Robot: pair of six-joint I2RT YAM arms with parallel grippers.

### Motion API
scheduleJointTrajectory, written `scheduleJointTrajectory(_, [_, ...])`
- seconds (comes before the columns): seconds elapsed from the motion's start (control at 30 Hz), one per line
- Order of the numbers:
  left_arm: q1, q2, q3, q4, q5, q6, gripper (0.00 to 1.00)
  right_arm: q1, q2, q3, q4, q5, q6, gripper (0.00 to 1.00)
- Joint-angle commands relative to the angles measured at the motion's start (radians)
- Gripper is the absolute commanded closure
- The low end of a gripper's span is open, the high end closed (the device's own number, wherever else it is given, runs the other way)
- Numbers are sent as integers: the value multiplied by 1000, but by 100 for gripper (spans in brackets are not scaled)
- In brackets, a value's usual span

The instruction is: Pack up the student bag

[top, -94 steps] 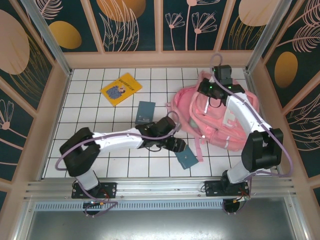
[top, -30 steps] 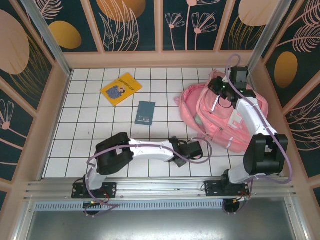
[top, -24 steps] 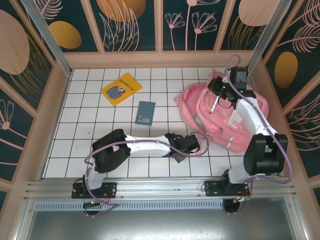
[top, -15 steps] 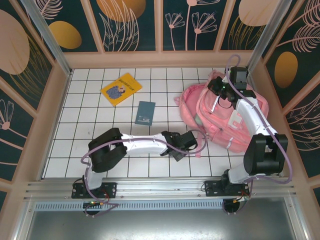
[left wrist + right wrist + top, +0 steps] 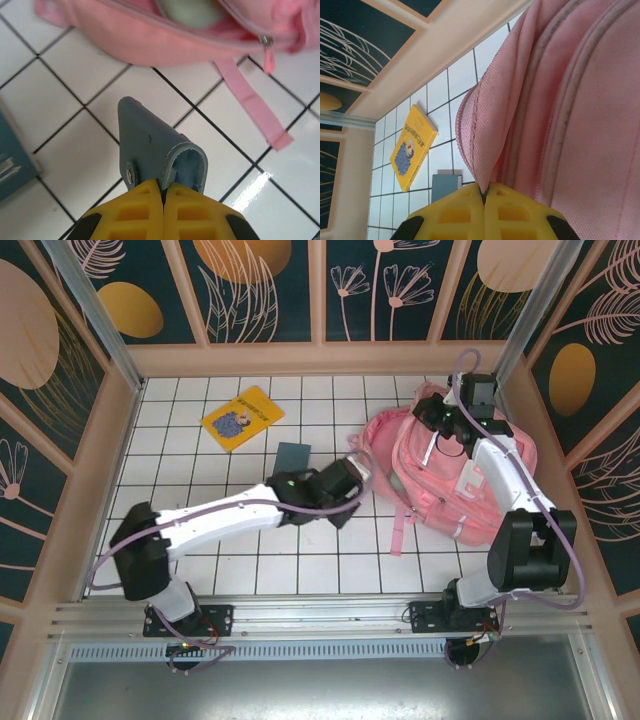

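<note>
The student bag (image 5: 455,475), matte pink, lies at the right of the tiled floor with its mouth facing left. My right gripper (image 5: 483,191) is shut on the pink fabric edge of the bag (image 5: 570,100) and holds it up near the back wall (image 5: 440,417). My left gripper (image 5: 162,187) is shut on a blue-grey notebook (image 5: 152,142) with a stitched cover, held above the tiles just in front of the bag's opening (image 5: 165,40). From above, the left gripper (image 5: 350,478) sits close to the bag's left side. A pale green case (image 5: 192,10) shows inside the opening.
A yellow book (image 5: 242,418) lies at the back left. A teal book (image 5: 293,453) lies mid-floor, partly under my left arm. A loose pink strap (image 5: 397,530) trails toward the front. Walls close in on three sides.
My left gripper has closed on the blue-grey notebook, lifted it from the front tiles and swung back and left toward the bag's opening. The right arm has moved slightly to the right.
</note>
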Motion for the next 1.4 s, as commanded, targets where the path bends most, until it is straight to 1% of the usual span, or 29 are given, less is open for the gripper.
scheduleJointTrajectory(0.0, [75, -126, -62, 77, 100, -67, 100, 18, -61, 24, -16, -83, -28, 100])
scheduleJointTrajectory(0.13, [182, -241, -138, 195, 234, -145, 100, 19, -72, 12, -17, -178, -28, 100])
scheduleJointTrajectory(0.27, [283, -302, -197, 341, 406, -242, 100, 26, -113, -48, 72, -318, 2, 100])
scheduleJointTrajectory(0.37, [326, -314, -216, 436, 479, -308, 100, 40, -111, -48, 111, -427, 38, 100])
scheduleJointTrajectory(0.5, [374, -293, -240, 577, 585, -420, 100, 51, -101, -36, 184, -550, 161, 100])
scheduleJointTrajectory(0.6, [385, -256, -298, 777, 680, -563, 100, 55, -111, -14, 178, -575, 220, 100])
scheduleJointTrajectory(0.7, [386, -205, -376, 1016, 741, -731, 100, 54, -124, 0, 159, -595, 260, 100])
scheduleJointTrajectory(0.77, [386, -167, -410, 1150, 755, -827, 100, 54, -133, -1, 166, -611, 297, 100])
scheduleJointTrajectory(0.87, [386, -109, -438, 1277, 763, -913, 100, 52, -143, 3, 176, -630, 343, 100])
scheduleJointTrajectory(1.07, [386, -16, -453, 1432, 746, -1015, 100, 46, -159, 42, 147, -635, 370, 100])
scheduleJointTrajectory(1.17, [385, 50, -453, 1557, 748, -1098, 100, 44, -160, 62, 126, -637, 370, 100])
scheduleJointTrajectory(1.3, [386, 196, -438, 1824, 758, -1275, 100, 40, -158, 88, 105, -639, 376, 100])
scheduleJointTrajectory(1.37, [385, 255, -419, 1911, 758, -1340, 100, 39, -158, 97, 95, -640, 373, 100])
